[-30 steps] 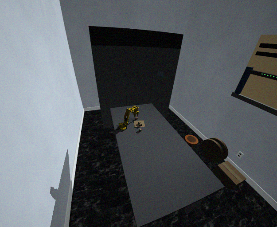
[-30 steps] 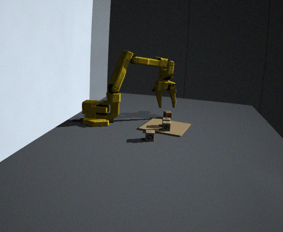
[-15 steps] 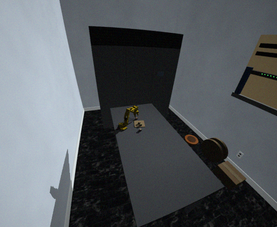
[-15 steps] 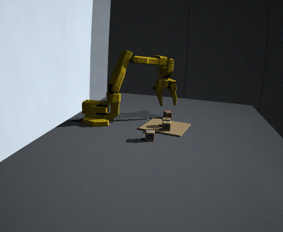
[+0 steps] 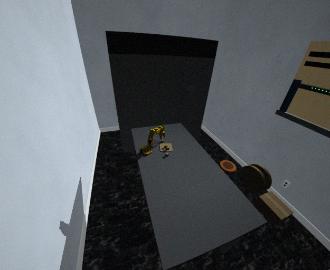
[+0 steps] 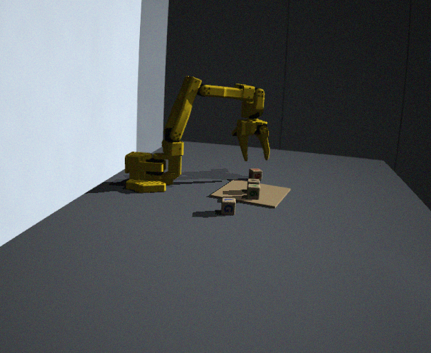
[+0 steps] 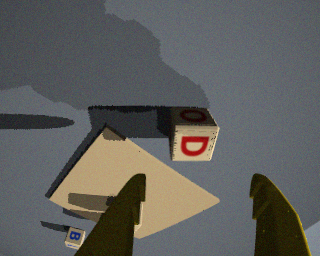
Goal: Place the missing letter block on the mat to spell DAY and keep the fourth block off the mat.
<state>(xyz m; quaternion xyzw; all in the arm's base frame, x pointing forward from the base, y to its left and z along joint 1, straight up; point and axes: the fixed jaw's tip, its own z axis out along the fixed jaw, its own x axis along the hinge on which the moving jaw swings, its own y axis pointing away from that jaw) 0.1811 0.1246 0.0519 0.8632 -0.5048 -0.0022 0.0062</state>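
My gripper [image 6: 256,158] [image 7: 197,183] [image 5: 162,137] is open and empty, hanging above the table. A block [image 6: 255,173] [image 7: 193,139] with a red D on top and another dark red letter on one side lies on the table just off the tan mat [image 6: 274,195] [image 7: 116,164] [image 5: 170,148], below and a little ahead of the fingers. Two blocks stand close together on the mat, the nearer one [image 6: 253,190] with a green letter on its side; the left finger mostly hides them in the wrist view. A block [image 6: 228,206] [image 7: 74,237] with blue letters lies off the mat.
The arm's yellow base [image 6: 147,174] stands at the table's left rear. A dark wall [image 6: 321,76] rises close behind the table. The grey table [image 6: 245,273] stretches wide in front of the mat.
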